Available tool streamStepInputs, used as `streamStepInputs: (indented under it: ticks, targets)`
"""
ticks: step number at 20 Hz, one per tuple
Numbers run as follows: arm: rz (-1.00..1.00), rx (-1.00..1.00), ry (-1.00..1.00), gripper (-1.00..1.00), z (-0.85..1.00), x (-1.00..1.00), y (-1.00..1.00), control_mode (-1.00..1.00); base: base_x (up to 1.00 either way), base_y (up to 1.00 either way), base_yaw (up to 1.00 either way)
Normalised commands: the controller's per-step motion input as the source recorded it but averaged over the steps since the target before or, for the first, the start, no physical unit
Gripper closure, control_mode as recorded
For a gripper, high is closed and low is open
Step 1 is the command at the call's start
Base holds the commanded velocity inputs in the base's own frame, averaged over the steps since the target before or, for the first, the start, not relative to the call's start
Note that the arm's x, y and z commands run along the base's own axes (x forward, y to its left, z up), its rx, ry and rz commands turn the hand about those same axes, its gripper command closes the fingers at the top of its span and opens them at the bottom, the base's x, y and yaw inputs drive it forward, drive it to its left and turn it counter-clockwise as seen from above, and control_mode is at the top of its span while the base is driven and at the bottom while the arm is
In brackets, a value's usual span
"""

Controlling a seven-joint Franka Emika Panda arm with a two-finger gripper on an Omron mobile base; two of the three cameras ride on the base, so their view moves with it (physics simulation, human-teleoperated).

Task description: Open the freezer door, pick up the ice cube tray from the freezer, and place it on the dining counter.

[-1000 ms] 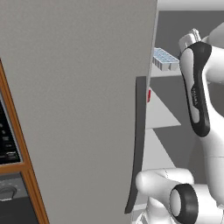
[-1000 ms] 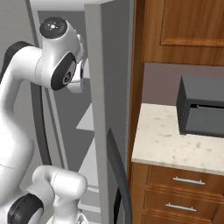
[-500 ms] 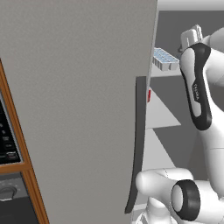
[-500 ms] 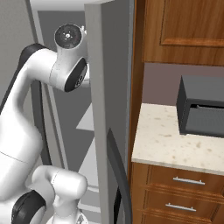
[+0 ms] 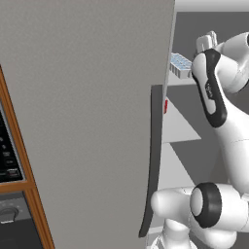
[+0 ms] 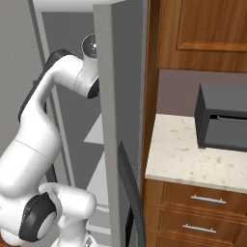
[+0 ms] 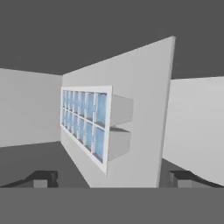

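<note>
Hand (image 7: 111, 177) open, fingertips wide apart; centre them over the ice cube tray (image 7: 87, 124) near the shelf (image 7: 144, 109) edge before closing.

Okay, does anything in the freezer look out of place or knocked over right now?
Nothing stands out. The ice cube tray sits flat on its pale shelf, and the open gripper is short of it, not touching.

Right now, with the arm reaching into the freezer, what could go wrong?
The pale blue ice cube tray lies on a pale shelf, so the open pincer could nudge it back. The white arm works close beside the grey freezer door's edge and may scrape it.
</note>
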Motion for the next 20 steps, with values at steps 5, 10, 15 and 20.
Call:
streamStepInputs:
  ticks: [5,10,15,20]
  targets:
    - [0.01,0.0,0.02,-1.0,-0.11,0.49,-0.11,-1.0,0.0,0.0,0.0]
    - [0.01,0.0,0.03,-1.0,-0.1,0.41,-0.04,-1.0,0.0,0.0,0.0]
    - [0.0,0.0,0.11,-1.0,0.0,0.23,0.0,-1.0,0.0,0.0,0.0]
    - [0.0,0.0,0.11,-1.0,0.0,0.26,0.0,-1.0,0.0,0.0,0.0]
